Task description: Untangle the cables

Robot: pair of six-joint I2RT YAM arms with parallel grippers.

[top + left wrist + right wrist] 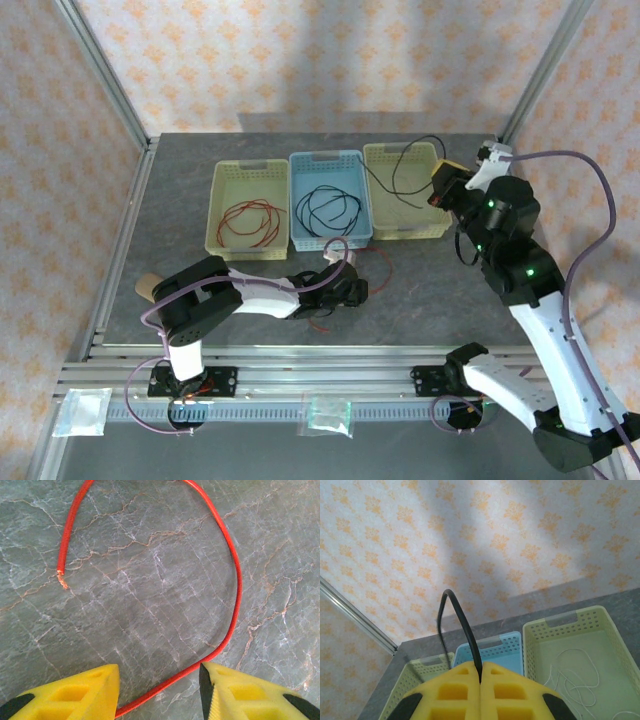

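While left fingers [75, 695] stand spread, red cable [235, 595]: I centre it between them before closing.
Right fingers [455, 690]: pinching black cable [465, 630]; I hold steady.

End of black cable [467, 635] hidden between closed jaws, red cable [238, 590] cut off at top edge

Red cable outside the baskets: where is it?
The red cable lies on the table in front of the blue basket, top view, between the left gripper's parted fingers.
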